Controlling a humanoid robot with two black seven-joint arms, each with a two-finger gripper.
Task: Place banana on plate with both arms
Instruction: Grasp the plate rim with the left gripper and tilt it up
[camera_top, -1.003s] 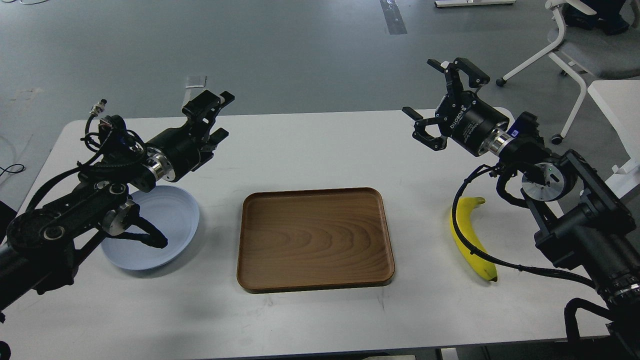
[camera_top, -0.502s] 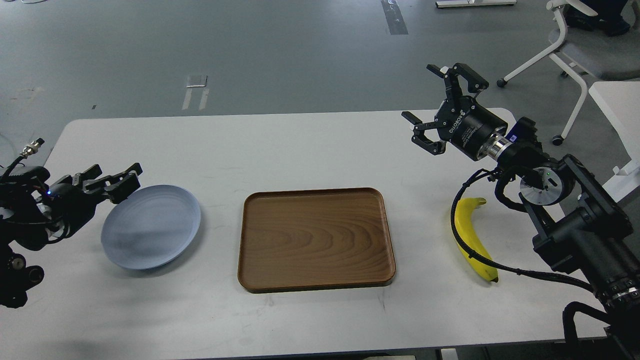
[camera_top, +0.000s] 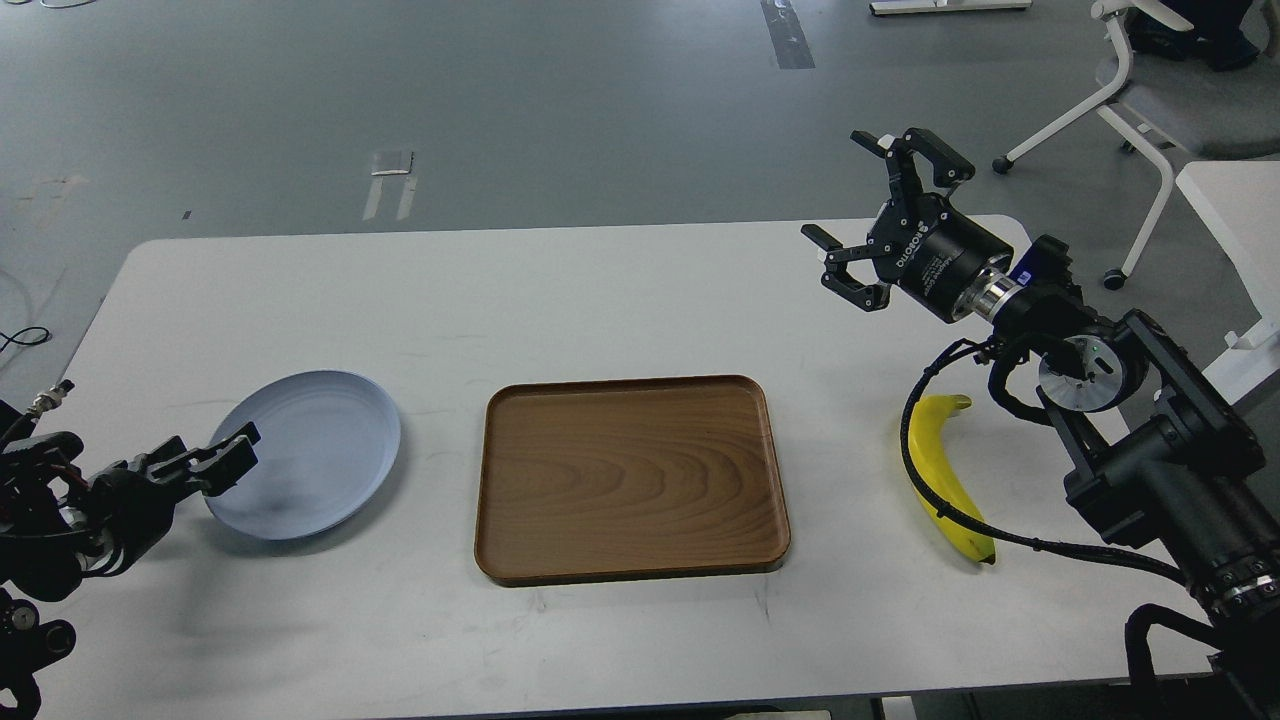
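Observation:
The yellow banana (camera_top: 946, 487) lies on the white table at the right, stem end away from me; a black cable of my right arm crosses in front of it. The pale blue-grey plate (camera_top: 310, 450) sits on the table at the left. My left gripper (camera_top: 238, 452) is low at the far left, fingertips at the plate's left rim, jaws wide open and empty. My right gripper (camera_top: 882, 215) is wide open and empty, raised above the table's far right part, well behind the banana.
A brown wooden tray (camera_top: 632, 478) lies between plate and banana in the middle of the table (camera_top: 560, 290). A white office chair (camera_top: 1150, 90) and a second white table (camera_top: 1235, 215) stand beyond the right edge.
My left arm has swung down and back from above the plate to the table's left edge, uncovering the plate. My right gripper has barely moved.

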